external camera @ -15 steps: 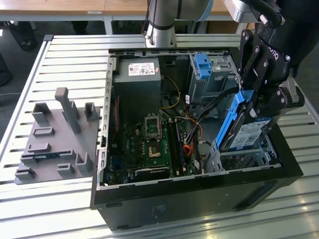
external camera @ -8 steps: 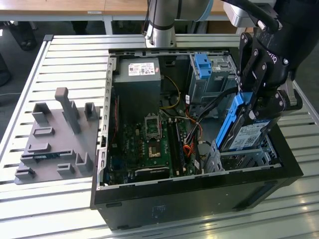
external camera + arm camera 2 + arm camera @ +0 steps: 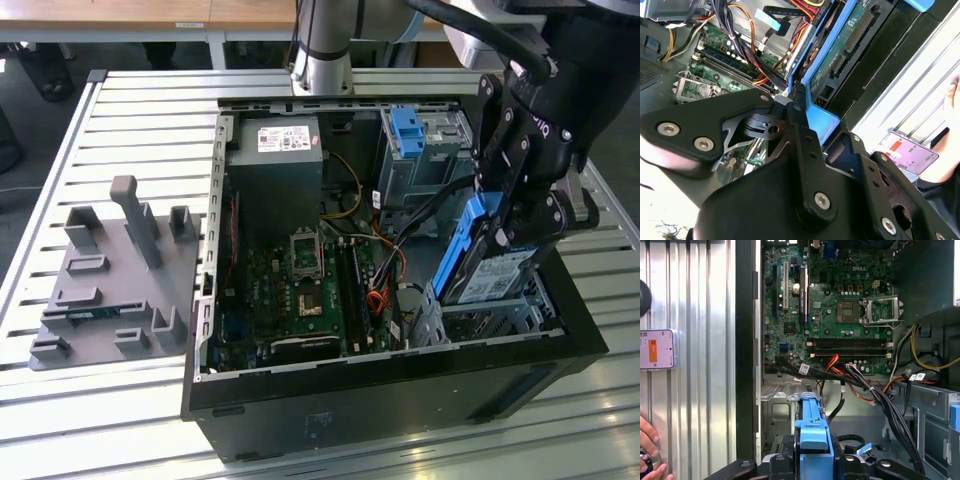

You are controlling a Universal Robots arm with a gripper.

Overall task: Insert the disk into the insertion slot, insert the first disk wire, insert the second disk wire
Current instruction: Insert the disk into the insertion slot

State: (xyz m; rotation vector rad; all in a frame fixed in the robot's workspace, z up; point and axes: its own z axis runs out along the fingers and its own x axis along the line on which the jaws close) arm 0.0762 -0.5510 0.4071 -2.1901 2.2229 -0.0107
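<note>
- The disk (image 3: 495, 275) is clamped in the tool (image 3: 510, 225), whose fingers are closed on its blue carrier (image 3: 812, 426) at the upper end. It hangs steeply tilted, not flat.
- The slot (image 3: 500, 318) lies directly below the tool. The disk's lower end is at the slot's mouth, but I cannot tell whether it touches the metal.
- By my reading, the step in hand is the first one, getting the disk into the slot. The disk is not yet seated, and most of it stands above the cage walls.
- Seating it calls for bringing the disk level and square with the slot walls, since the fit looks close. A skewed carrier would likely catch on the sheet metal.
- The wires (image 3: 865, 385) lie loose beside the tool, toward the motherboard (image 3: 840, 300). None appears joined to the disk, so both wire steps look untouched.
- A person's hand (image 3: 647, 450) rests on the bench (image 3: 695, 405), outside the case and well apart from the tool.
</note>
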